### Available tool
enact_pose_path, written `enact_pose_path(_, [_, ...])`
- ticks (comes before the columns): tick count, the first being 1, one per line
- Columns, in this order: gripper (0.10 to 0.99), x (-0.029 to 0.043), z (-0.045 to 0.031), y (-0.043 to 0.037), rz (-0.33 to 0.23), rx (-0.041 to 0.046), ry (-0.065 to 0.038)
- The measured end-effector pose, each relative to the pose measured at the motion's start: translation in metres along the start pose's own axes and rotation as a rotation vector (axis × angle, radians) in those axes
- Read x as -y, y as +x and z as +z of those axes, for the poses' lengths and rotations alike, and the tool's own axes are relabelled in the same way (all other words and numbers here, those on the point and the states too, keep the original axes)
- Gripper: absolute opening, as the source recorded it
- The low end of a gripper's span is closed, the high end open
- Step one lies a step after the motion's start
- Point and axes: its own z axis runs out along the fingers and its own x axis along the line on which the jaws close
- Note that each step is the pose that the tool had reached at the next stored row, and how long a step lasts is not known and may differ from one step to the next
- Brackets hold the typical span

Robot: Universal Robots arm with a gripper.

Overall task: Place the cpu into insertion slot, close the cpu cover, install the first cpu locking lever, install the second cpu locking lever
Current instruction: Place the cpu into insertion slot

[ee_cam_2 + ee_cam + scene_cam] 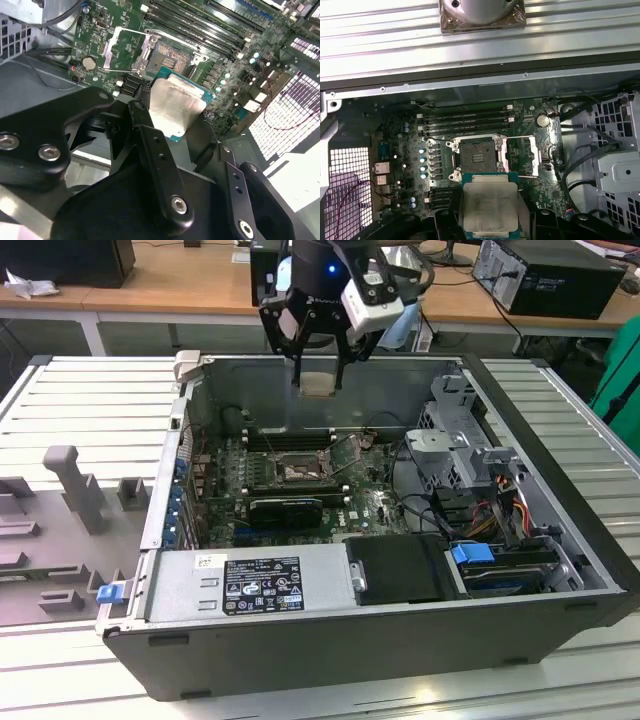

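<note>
My arm hangs over the open computer case [330, 635], wrist pointing down, with the pincer [319, 375] above the motherboard. The pincer is clamped narrow on the cpu [318, 386], one finger on each of two opposite edges. In both wrist views the chip's pale metal top faces the camera [490, 207] [177, 107], and a black finger [145, 127] presses against its edge.

The cpu is in the air, well apart from the insertion slot [477, 157], which lies bare on the green motherboard [405, 150] with its pin field showing. The cpu cover [522, 156] is swung open and lies just beside the slot. The long black memory slots [467, 117] run along the slot's other side.

The case rests on a ribbed metal surface [90, 400]; grey fixture blocks [75, 485] stand at the exterior view's left. Wooden desks [180, 280] cross the room behind.

I cannot make out the thin locking levers clearly. A green shape [625, 370] is cut off at the exterior view's right edge, and I cannot tell what it is.
</note>
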Motion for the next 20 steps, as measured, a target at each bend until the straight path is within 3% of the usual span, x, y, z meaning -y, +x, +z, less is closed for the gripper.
enact_pose_path(2, [0.529, 0.0000, 0.0004, 0.0000, 0.042, 0.0037, -0.001])
enact_pose_path(15, [0.529, 0.0001, 0.0010, 0.0000, 0.163, 0.0147, -0.002])
enact_pose_path(20, [0.529, 0.0001, 0.0017, 0.0000, 0.257, 0.0230, -0.004])
